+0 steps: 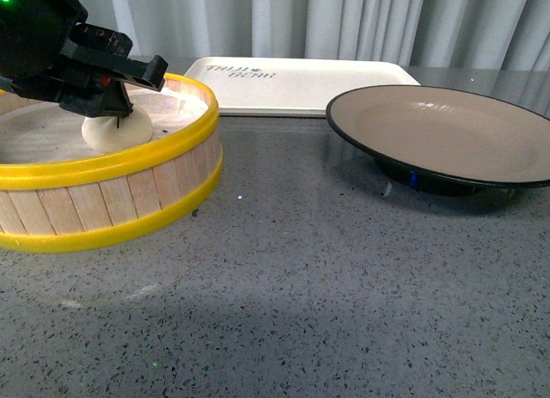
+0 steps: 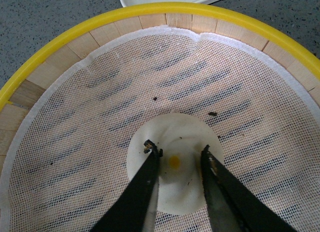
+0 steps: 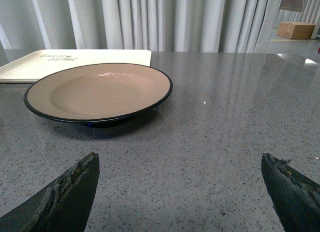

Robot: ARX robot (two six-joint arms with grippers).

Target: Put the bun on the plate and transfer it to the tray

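Bun (image 1: 116, 131) sits in the yellow-rimmed wooden steamer basket (image 1: 112, 200), on its white mesh liner (image 2: 75, 142), near the basket's middle. L jaws are down over it from above, set a little apart. Both black fingertips (image 2: 152, 154) lie on the bun's top, one on each side of the small yellow spot (image 2: 174, 162). Can't tell if they're actually squeezing it or just touching. A few dark crumbs on the mesh near the bun.

Plate (image 1: 438, 127), taupe inside w/ black rim, stands on the grey speckled bench (image 1: 301, 286), well apart from the basket on the robot's R side, nothing on it. Cream tray (image 1: 301, 84) w/ dark lettering lies flat behind, between basket and plate, its near edge just beside the plate's far rim.

R jaws are wide open, low over bare bench, fingertips (image 3: 82, 177) pointing at the plate, not touching anything. Pale curtain (image 1: 344, 20) at the back.
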